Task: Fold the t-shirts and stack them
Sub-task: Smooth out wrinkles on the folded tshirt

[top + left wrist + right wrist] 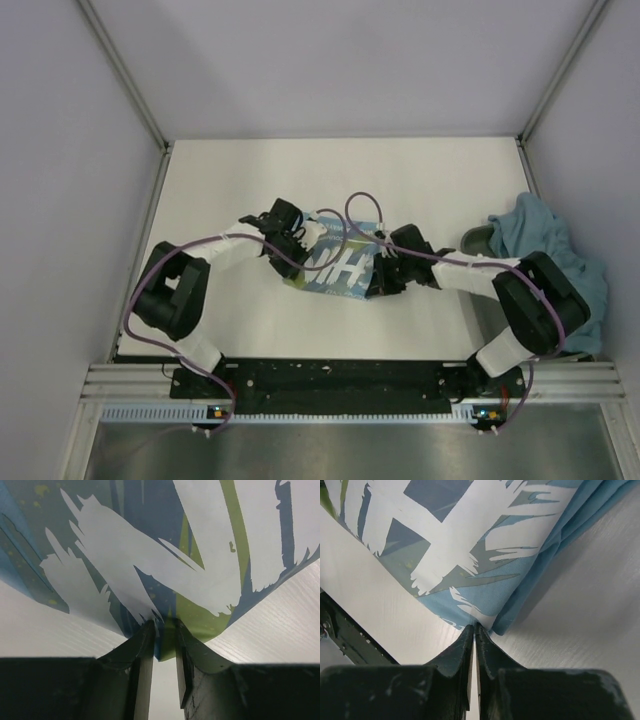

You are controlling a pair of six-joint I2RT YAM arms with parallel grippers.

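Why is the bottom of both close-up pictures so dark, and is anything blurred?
Left wrist: the unlit left tool fills the bottom; the folded t-shirt print is sharp. Right wrist: the right tool is equally dark; the shirt casts a soft shadow on the table. Top: even light, no glare.

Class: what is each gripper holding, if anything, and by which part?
Only the right gripper holds the folded t-shirt. The left gripper is opening at one corner and the right gripper pinches another, with its jaws closed on the cloth.
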